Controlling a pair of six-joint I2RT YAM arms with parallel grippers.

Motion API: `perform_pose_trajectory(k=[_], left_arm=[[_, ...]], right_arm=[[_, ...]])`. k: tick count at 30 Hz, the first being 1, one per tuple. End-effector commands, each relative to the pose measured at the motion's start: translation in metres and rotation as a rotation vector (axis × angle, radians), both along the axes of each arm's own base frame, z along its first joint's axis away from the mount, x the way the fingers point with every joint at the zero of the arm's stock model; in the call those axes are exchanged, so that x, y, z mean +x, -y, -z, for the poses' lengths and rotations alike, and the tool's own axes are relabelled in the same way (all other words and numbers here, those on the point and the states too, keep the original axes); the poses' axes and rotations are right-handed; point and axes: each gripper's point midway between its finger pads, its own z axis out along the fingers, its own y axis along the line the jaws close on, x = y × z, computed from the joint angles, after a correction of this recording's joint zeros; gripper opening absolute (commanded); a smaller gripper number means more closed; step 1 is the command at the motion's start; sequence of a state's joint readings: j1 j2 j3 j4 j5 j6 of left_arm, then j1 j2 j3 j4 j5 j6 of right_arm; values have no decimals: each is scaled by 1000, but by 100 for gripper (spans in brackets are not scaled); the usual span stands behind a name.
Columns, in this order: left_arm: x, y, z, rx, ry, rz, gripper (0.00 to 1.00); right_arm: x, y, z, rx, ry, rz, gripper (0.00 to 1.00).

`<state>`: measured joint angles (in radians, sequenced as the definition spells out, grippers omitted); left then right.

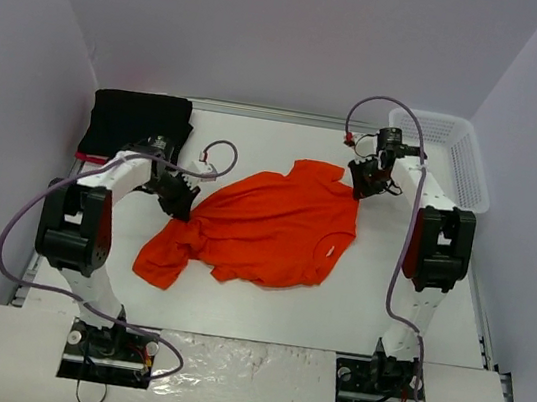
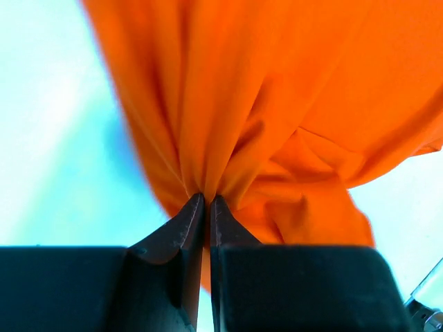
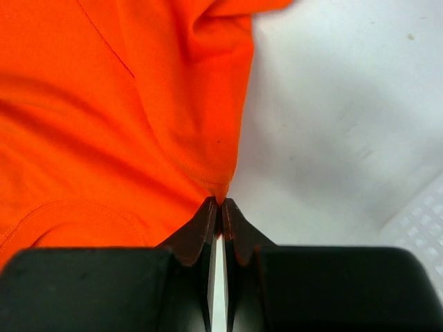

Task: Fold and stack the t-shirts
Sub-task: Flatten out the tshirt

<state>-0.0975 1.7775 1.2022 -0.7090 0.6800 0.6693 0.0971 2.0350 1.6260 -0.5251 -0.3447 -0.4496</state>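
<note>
While the arms work over it, tabletop (image 1: 333, 312): white and bearing all the cloth; the two arm bases are bolted at its near edge.
Orange t-shirt (image 1: 275, 227): lies mid-tabletop between the arms, mostly spread but rumpled, with its near-left part heaped in folds.
Black t-shirt (image 1: 139, 121): folded at the far left corner, well apart from the orange one.
Pink-red cloth (image 1: 86, 156): only a sliver shows under the black t-shirt's near edge; I judge it a third shirt in the stack.
White mesh basket (image 1: 458, 153): far right corner; I cannot tell what, if anything, it holds.
Left tool (image 1: 179, 203): clamped on the orange t-shirt's left edge; the wrist view shows many pleats gathered into the tips (image 2: 207, 200).
Right tool (image 1: 364, 183): pinched on the hemmed tip of the shirt's far right corner (image 3: 220, 202), with very little cloth between the fingers.
Risk, right side: that thin bite could slip free if the arms pull the shirt taut.
Risk, left side: the bunched grip may hold several layers, so stretching could leave the near-left heap twisted rather than flat.
Count: one orange t-shirt, one black t-shirt, one pink-red sliver, one basket, two arms, two tools.
</note>
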Motion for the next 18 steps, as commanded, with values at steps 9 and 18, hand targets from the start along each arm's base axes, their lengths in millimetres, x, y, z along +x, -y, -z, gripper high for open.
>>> perform_pose_trajectory(k=[9, 18], left_arm=[[6, -23, -209, 38, 521, -128, 2], [-125, -18, -180, 41, 355, 266, 20]], right_arm=[[-7, 13, -118, -19, 258, 30, 0], [-21, 21, -130, -35, 290, 24, 0]])
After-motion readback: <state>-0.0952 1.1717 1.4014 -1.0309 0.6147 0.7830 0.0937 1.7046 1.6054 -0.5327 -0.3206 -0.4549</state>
